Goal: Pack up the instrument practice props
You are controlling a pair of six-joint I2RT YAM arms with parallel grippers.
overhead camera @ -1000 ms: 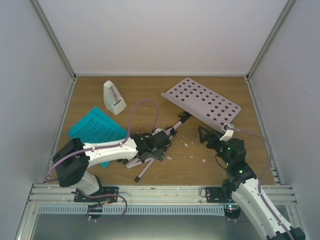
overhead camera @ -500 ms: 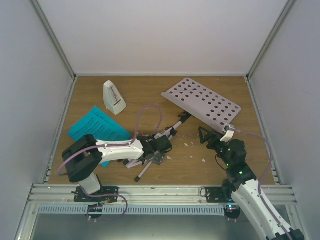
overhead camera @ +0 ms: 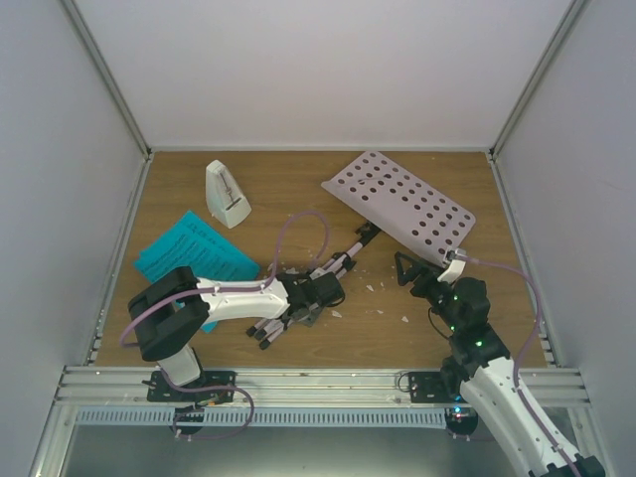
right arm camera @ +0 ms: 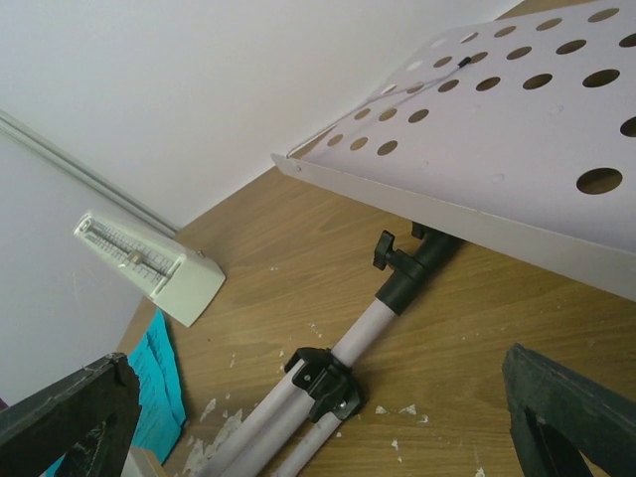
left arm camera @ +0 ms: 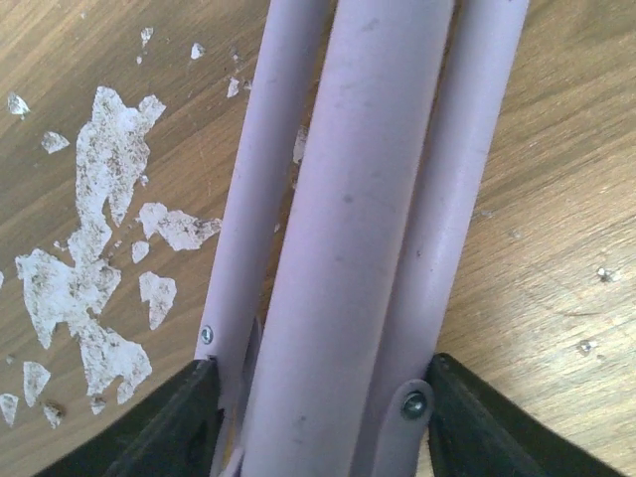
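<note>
The pale pink tripod music stand [overhead camera: 402, 204] lies tipped over on the brown wooden tabletop [overhead camera: 288, 184]. Its hole-perforated desk points to the far right and its legs are folded together toward the near left. The left claw [overhead camera: 312, 296] is clamped across the three legs, one finger on each outer side. The right claw [overhead camera: 409, 268] gapes wide and holds nothing, just beside the desk's near edge. Cyan sheet-music pages [overhead camera: 194, 253] lie at the left, partly under the left arm [overhead camera: 234, 296]. The small white pyramid metronome [overhead camera: 228, 194] stands beyond them. White crumbs [overhead camera: 376, 288] dot the wood near the legs.

Overhead and close wrist views share music stand [overhead camera: 390, 207].
</note>
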